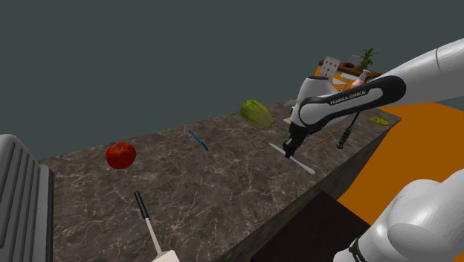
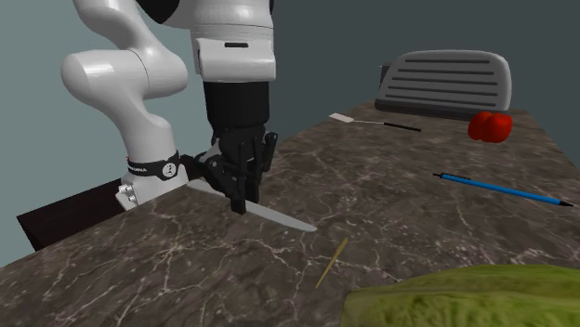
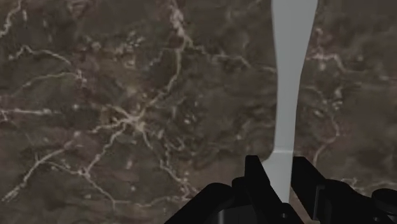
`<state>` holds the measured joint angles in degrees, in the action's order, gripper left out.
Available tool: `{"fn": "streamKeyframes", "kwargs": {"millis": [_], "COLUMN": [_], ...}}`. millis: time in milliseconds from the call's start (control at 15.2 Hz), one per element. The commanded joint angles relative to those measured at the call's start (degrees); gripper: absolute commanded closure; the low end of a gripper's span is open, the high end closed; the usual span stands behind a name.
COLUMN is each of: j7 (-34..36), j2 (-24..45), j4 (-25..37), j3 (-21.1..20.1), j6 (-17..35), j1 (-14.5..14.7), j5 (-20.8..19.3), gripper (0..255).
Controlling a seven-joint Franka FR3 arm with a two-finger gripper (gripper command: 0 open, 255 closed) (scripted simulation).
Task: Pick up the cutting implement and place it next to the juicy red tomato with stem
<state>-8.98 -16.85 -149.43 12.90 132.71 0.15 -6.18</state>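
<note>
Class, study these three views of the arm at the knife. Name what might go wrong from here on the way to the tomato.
1. The claw meets the knife near its middle, but the long blade may still droop or twist out when lifted.
2. A blue pen lies roughly between knife and tomato; a low carry might sweep it.
3. The round tomato may roll if the blade nudges it.

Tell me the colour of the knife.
Pale grey; the knife shows best in the wrist view.
</note>
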Motion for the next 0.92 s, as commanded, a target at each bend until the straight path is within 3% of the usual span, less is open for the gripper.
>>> {"fn": "streamKeyframes", "kwargs": {"millis": [0,858], "j7": [0.09,0.34], "j2": [-1.1,-6.64], "j4": [0.77,6.73], "j3": [-0.16,-1.12], "j6": [-1.88,-13.35], "j1": [-0.03,-0.1], "j5": [-0.07,-0.12], "gripper": [255,255]}}
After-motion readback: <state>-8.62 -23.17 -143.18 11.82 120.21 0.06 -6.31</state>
